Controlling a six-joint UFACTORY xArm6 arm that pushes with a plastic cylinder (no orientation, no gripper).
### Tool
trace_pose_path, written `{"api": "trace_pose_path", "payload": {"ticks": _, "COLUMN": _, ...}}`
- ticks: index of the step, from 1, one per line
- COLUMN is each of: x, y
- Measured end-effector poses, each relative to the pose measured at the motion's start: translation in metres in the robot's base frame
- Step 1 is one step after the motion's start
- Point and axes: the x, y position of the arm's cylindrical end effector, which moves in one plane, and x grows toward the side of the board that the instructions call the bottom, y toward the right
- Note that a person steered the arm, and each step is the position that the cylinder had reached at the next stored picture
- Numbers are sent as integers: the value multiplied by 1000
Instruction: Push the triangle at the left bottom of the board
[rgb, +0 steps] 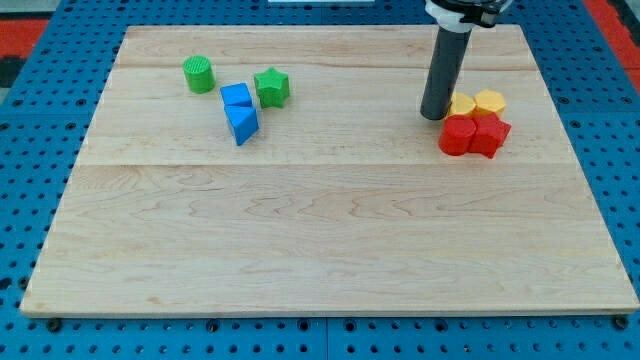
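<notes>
Right now the biggest thing in sight is the pale wooden board (330, 230), made of long planks laid side by side, resting on a blue pegboard table (30, 120) full of small holes. I can read no brand, label or writing anywhere on board, table or blocks.

Next in size is the dark rod (443, 75), coming down from the far right edge of the scene and standing upright. Its lower end, my tip (434, 117), rests on the board just left of a cluster of four blocks. It has nothing to clench with; it holds nothing and stands just beside the nearest yellow block, whether touching or not I cannot tell.

That cluster sits at the far right: a red cylinder (458, 135) and a red block (489, 134) with angled sides touch each other on the near side, and behind them lie a yellow block (463, 103) and a yellow hexagon-like block (489, 101), also side by side.

Well apart, at the far left, is the other group. A green cylinder (199, 74) stands furthest left. A green star (271, 87) stands right of it. Between them and slightly nearer, a blue cube (236, 96) touches the blue triangle (242, 124), which lies just in front of it, in the far-left part of the board, a long way from my tip.
</notes>
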Motion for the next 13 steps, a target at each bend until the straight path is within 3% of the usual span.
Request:
{"api": "trace_pose_path", "payload": {"ticks": 1, "x": 0, "y": -34}}
{"api": "trace_pose_path", "payload": {"ticks": 4, "x": -15, "y": -40}}
{"api": "trace_pose_path", "payload": {"ticks": 7, "x": 26, "y": -119}}
{"api": "trace_pose_path", "payload": {"ticks": 12, "x": 19, "y": -119}}
{"api": "trace_pose_path", "payload": {"ticks": 13, "x": 19, "y": -146}}
